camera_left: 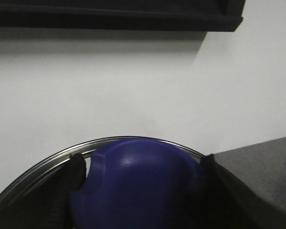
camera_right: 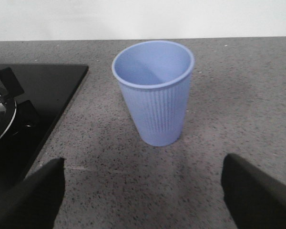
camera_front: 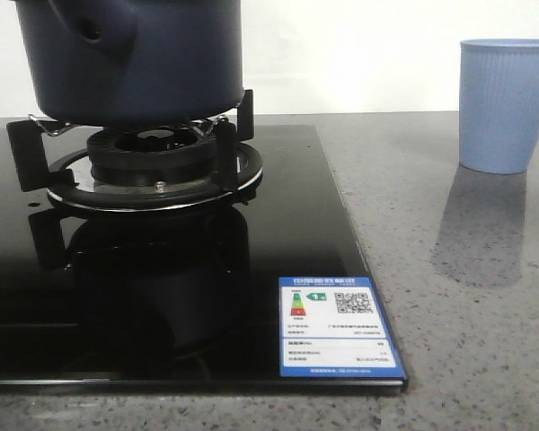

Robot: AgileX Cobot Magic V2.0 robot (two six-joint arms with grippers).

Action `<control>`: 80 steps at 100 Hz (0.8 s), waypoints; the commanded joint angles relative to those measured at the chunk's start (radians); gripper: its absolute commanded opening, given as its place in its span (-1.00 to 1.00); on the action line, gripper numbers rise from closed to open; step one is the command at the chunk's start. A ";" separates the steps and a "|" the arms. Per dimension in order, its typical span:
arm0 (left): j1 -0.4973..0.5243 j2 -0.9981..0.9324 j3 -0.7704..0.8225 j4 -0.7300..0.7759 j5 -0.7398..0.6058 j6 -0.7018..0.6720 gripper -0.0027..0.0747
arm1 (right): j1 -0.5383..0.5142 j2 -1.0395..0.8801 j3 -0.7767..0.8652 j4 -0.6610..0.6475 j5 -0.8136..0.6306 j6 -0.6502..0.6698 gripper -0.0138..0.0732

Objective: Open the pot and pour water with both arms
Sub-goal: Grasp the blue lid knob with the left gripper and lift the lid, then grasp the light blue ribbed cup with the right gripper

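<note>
The pot is dark navy blue, round, with matte straight sides and a short handle stub of the same colour that has a hole in it. It stands on the black metal support of a gas burner on the glossy black stove top. On the near right corner of the stove there is one blue and white label with an energy-rating chart and a QR code; its small text is not readable.

In the left wrist view, the left gripper has its two dark fingers on either side of a rounded blue knob, above a shiny metal rim; they seem closed against it.

One pale blue ribbed cup stands upright on the grey speckled counter, well apart from the pot, to the right. The right gripper is wide open before the cup and holds nothing.
</note>
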 commanded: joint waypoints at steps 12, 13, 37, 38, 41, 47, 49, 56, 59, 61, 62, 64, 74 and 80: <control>0.084 -0.064 -0.038 -0.003 -0.046 0.002 -0.01 | 0.036 0.149 -0.036 -0.008 -0.243 -0.008 0.65; 0.089 -0.067 -0.038 -0.003 -0.042 0.002 -0.01 | 0.038 0.155 -0.036 -0.008 -0.253 -0.008 0.65; 0.135 -0.091 -0.038 -0.003 -0.025 0.002 -0.01 | 0.038 0.343 -0.036 -0.010 -0.495 -0.008 0.65; 0.135 -0.091 -0.038 -0.003 -0.025 0.002 -0.01 | 0.038 0.354 -0.036 -0.010 -0.500 -0.008 0.65; 0.135 -0.093 -0.038 -0.003 -0.025 0.002 -0.01 | 0.038 0.375 -0.036 -0.010 -0.521 -0.008 0.65; 0.135 -0.093 -0.038 -0.003 -0.025 0.002 -0.01 | 0.038 0.421 -0.036 -0.010 -0.559 -0.008 0.65; 0.135 -0.093 -0.038 -0.003 -0.025 0.002 -0.01 | 0.038 0.435 -0.036 -0.010 -0.571 -0.006 0.65; 0.135 -0.093 -0.038 -0.003 -0.025 0.002 -0.01 | 0.038 0.478 -0.036 -0.010 -0.603 -0.004 0.65; 0.135 -0.093 -0.038 -0.003 -0.025 0.002 -0.01 | 0.038 0.492 -0.036 -0.010 -0.615 -0.004 0.65; 0.135 -0.093 -0.038 -0.003 -0.025 0.002 -0.01 | 0.040 0.502 -0.036 -0.010 -0.624 -0.004 0.65; 0.135 -0.093 -0.038 -0.003 -0.025 0.002 -0.01 | 0.041 0.505 -0.036 -0.010 -0.627 -0.001 0.65; 0.135 -0.093 -0.038 -0.003 -0.025 0.002 -0.01 | 0.042 0.513 -0.036 -0.010 -0.636 -0.001 0.65; 0.135 -0.093 -0.038 -0.003 -0.025 0.002 -0.01 | 0.060 0.540 -0.036 -0.014 -0.689 0.001 0.65; 0.135 -0.093 -0.038 -0.003 -0.025 0.002 -0.01 | 0.071 0.558 -0.036 -0.019 -0.719 0.001 0.65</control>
